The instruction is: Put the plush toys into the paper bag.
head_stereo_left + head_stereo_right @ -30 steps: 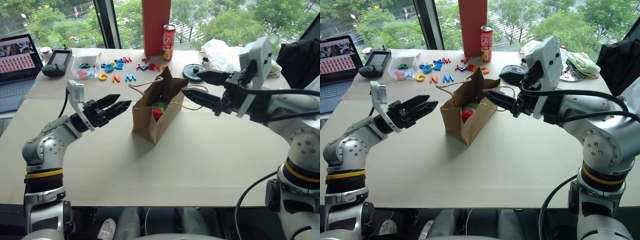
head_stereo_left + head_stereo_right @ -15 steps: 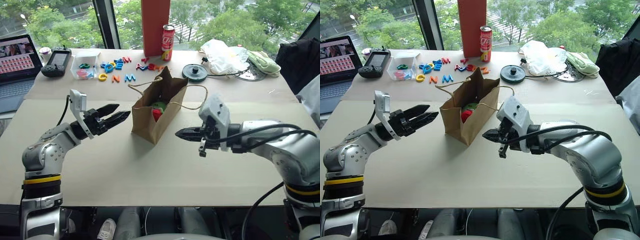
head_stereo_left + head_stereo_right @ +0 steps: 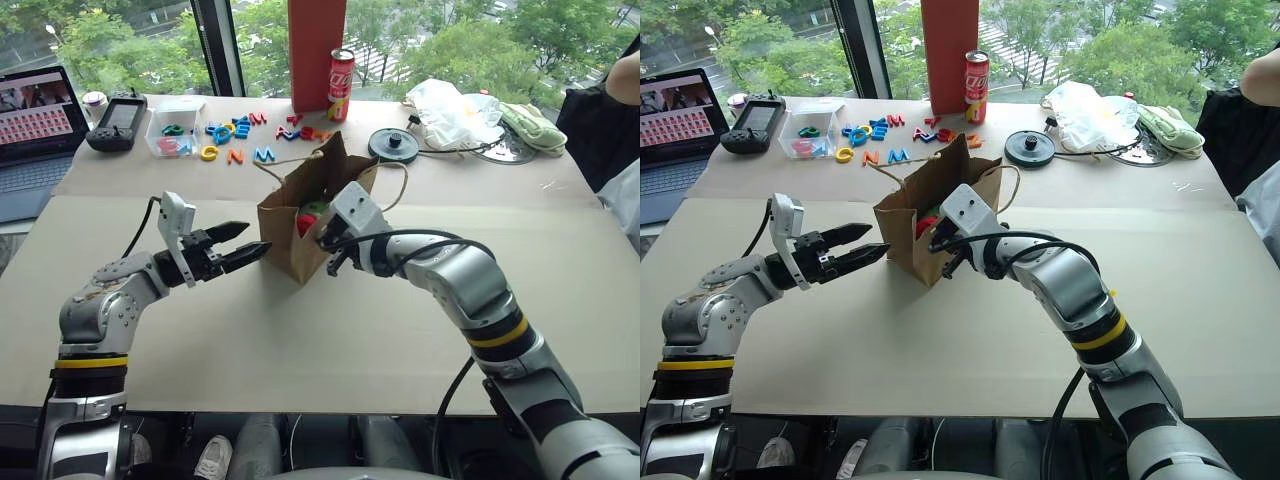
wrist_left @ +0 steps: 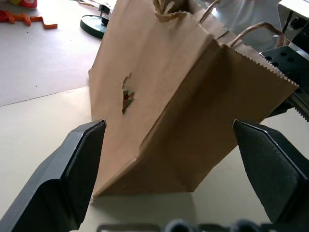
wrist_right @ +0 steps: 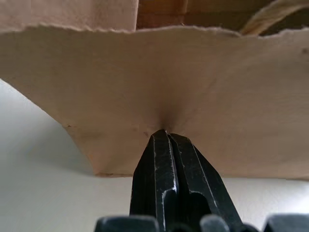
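The brown paper bag point(image 3: 290, 235) stands open in the middle of the table, its cord handles hanging loose. Both plush toys lie inside it: the red one point(image 3: 305, 222) and the lime-green one point(image 3: 318, 209) peek over the rim. A small tear in the bag's wall point(image 4: 126, 95) shows red and green. My right gripper point(image 5: 164, 137) is shut, and its tip presses a dimple into the bag's right side wall. On the bag's left, my left gripper point(image 3: 256, 240) is open and level. Its fingers point(image 4: 72, 169) point at the bag, a short gap away.
Behind the bag lie colourful plastic letters point(image 3: 235, 135), a clear box point(image 3: 172, 125), a red can point(image 3: 340, 70) and a tall red box point(image 3: 315, 45). A laptop point(image 3: 35, 110) and a black handheld device point(image 3: 118, 112) sit far left. A black disc point(image 3: 393, 145) and white plastic bag point(image 3: 450, 100) are far right.
My right gripper has shut, dropped from above the bag's right side and swung left until its tip meets the bag's wall. The left gripper has sunk a little, still open.
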Available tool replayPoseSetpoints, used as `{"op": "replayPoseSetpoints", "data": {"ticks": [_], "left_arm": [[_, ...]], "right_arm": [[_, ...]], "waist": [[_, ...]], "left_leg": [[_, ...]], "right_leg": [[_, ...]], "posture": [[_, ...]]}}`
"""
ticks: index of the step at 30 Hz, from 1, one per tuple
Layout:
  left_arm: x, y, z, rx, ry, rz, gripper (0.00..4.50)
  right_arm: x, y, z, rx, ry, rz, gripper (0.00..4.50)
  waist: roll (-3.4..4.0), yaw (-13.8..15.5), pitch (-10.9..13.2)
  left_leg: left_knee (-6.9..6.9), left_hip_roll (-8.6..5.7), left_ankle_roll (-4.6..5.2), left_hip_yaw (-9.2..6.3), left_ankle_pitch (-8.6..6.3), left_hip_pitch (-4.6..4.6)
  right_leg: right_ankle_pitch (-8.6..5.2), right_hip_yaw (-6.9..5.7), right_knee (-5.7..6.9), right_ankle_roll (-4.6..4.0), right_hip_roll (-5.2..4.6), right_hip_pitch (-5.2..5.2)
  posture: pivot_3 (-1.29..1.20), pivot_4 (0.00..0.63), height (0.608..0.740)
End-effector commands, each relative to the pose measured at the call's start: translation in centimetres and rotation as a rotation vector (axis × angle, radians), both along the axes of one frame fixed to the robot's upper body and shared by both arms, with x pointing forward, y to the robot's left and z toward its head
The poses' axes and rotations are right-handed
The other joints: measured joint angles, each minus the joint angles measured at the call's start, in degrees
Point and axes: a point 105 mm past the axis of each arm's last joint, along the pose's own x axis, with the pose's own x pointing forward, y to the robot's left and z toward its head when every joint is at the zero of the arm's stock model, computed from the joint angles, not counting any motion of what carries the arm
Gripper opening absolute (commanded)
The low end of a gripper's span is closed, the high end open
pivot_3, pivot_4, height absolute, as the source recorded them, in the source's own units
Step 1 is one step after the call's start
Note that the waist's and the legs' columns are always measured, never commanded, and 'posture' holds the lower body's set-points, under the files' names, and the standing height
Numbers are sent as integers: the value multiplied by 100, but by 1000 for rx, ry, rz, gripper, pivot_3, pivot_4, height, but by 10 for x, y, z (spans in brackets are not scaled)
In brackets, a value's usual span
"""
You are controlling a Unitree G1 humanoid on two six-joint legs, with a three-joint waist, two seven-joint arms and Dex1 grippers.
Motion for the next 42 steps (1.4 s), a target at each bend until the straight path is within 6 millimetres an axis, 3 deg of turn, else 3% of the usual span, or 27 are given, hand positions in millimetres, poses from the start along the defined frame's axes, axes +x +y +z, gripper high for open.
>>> {"op": "replayPoseSetpoints", "data": {"ticks": [1,12,28,32,37,41,42], "left_arm": [[-4,-14,2,8,-43,-51,4500],[5,-23,-9,62,-78,-36,4500],[27,-43,-17,147,-261,63,4500],[30,-43,-16,145,-294,89,3391],[34,-42,-15,126,-314,109,1476],[36,-44,-15,117,-318,113,95],[36,-44,-15,114,-319,116,95]], "right_arm": [[2,8,22,38,-68,6,67],[6,20,23,69,-59,-4,67],[6,25,21,73,-44,-4,67],[5,25,20,74,-41,-1,0],[6,24,21,71,-39,-3,0],[7,12,24,61,-41,-24,0],[7,7,26,59,-43,-27,0]], "waist": [[0,-5,0],[1,-23,0],[1,-29,-1],[1,-26,-1],[1,-26,-1],[1,-21,-1],[1,-15,-1]], "left_leg": [[0,1,0,0,0,0],[0,3,0,0,0,2],[0,3,0,0,0,2],[0,2,0,0,0,1],[0,2,0,0,0,1],[0,2,0,0,0,1],[0,2,0,0,0,1]], "right_leg": [[0,-1,1,0,1,0],[0,-1,4,-1,3,-1],[1,-1,4,-1,4,0],[1,-2,3,-1,2,0],[1,-2,3,-1,2,0],[1,-3,3,-1,1,1],[1,-3,3,-1,1,2]], "posture": [[0,150,739],[0,150,739],[0,150,739],[0,150,739],[0,150,739],[0,150,739],[0,150,739]]}}
